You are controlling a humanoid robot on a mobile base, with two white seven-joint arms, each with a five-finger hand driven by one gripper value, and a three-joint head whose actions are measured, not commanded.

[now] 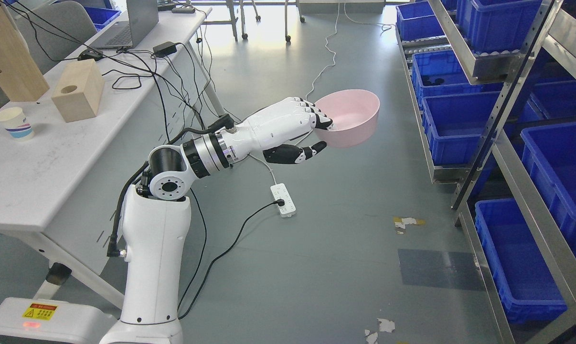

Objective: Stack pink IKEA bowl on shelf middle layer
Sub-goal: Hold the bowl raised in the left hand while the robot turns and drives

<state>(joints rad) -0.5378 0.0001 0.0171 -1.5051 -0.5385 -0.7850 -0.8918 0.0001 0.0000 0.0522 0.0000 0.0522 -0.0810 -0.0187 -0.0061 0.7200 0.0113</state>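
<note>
My left hand (pixel 319 136) reaches out over the floor and is shut on the near rim of a pink bowl (pixel 352 117): the fingers (pixel 322 120) hook inside the rim and the thumb presses below it. The bowl is held in the air, upright and slightly tilted, to the left of the metal shelf (pixel 503 119). The shelf's layers hold blue bins (pixel 453 126). The right arm is out of view.
A white table (pixel 54 157) at left carries a wooden block with a hole (pixel 78 91), a paper cup (pixel 16 124), a laptop (pixel 130 26) and cables. A white power strip (pixel 283 199) and cords lie on the grey floor under the arm.
</note>
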